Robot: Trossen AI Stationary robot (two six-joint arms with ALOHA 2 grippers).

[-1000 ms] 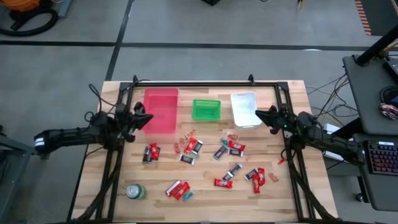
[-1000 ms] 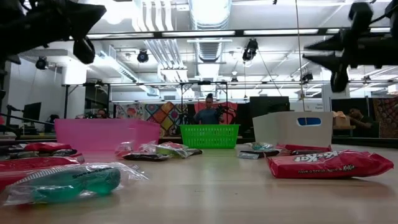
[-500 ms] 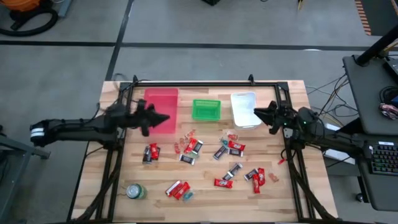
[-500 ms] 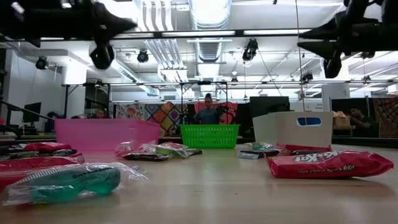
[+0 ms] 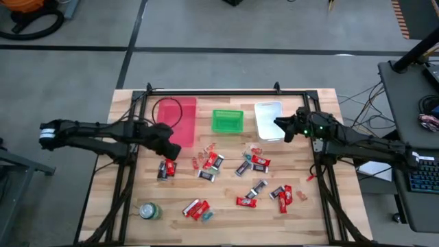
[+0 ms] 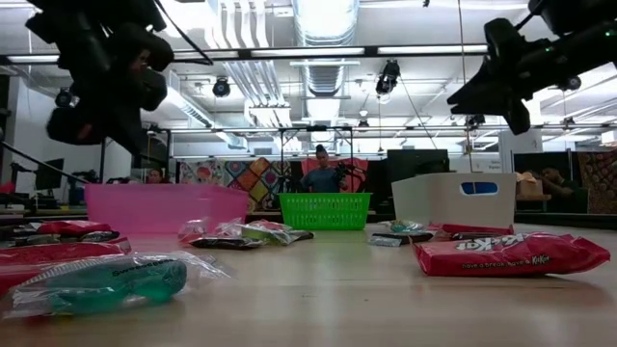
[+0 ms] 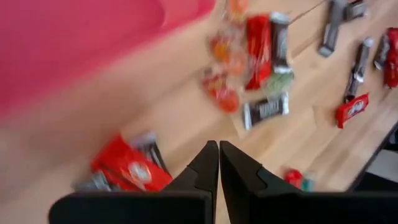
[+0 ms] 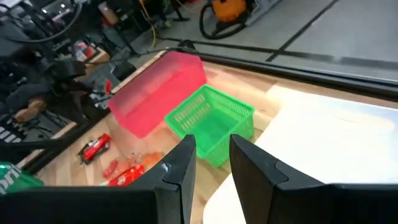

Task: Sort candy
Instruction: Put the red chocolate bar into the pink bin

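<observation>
Pink bin (image 5: 178,121): standing at the far left of the bin row; nothing is being seen inside it.
Left gripper (image 5: 169,147): being held with fingers pressed together and empty, just off the pink bin's near corner, above a red candy (image 5: 167,167).
Green basket (image 5: 228,121): sitting mid-row; no contents can be made out.
Candy (image 5: 211,162): being left scattered across the table (image 5: 226,219), none yet seen sorted, so the task is judged barely begun.
White bin (image 5: 269,121): ending the row on the right.
Right gripper (image 5: 279,125): being held slightly parted, empty, over the white bin's near edge.
Room: open wood is lying between candy clusters; frame rails are bordering both sides.
</observation>
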